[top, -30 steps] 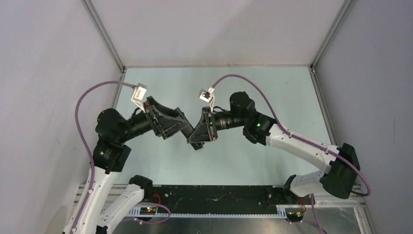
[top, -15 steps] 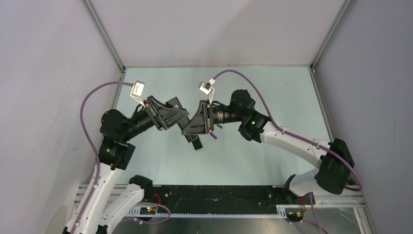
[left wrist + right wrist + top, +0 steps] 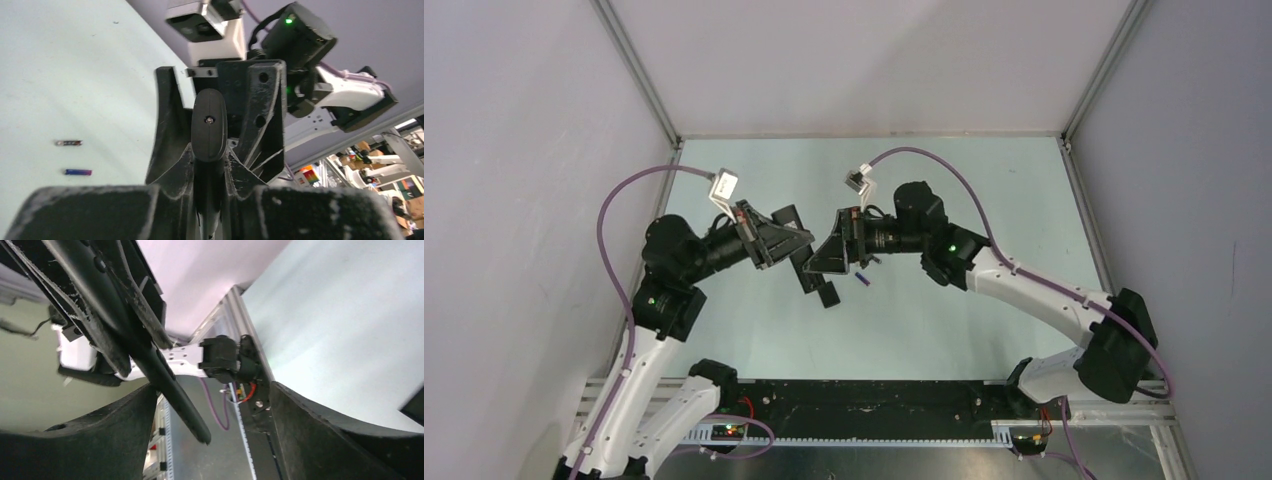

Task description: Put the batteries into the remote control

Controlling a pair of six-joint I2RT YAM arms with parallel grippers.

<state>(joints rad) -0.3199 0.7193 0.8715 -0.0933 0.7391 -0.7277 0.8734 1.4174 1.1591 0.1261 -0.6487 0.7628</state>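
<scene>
The remote control [image 3: 824,292], a slim black bar, hangs above the table's middle with my left gripper [image 3: 804,255] shut on it. In the left wrist view it shows end-on [image 3: 209,125] between the closed jaws of that gripper [image 3: 210,162]. My right gripper [image 3: 816,266] stands open around the same bar. Its fingers [image 3: 167,115] flank the remote without touching it. In the right wrist view the remote [image 3: 170,385] slants between the spread jaws of the right gripper [image 3: 212,405]. Two batteries lie on the table: a blue-purple one [image 3: 78,172] [image 3: 862,280] and a dark one with a pale end [image 3: 68,143].
Grey walls with metal corner rails [image 3: 639,80] enclose the pale green table [image 3: 984,190] on three sides. A black base strip [image 3: 874,395] runs along the near edge between the arm mounts.
My left gripper has closed on the remote control and my right gripper has let go of it and opened. Both wrists have shifted slightly toward the back.
</scene>
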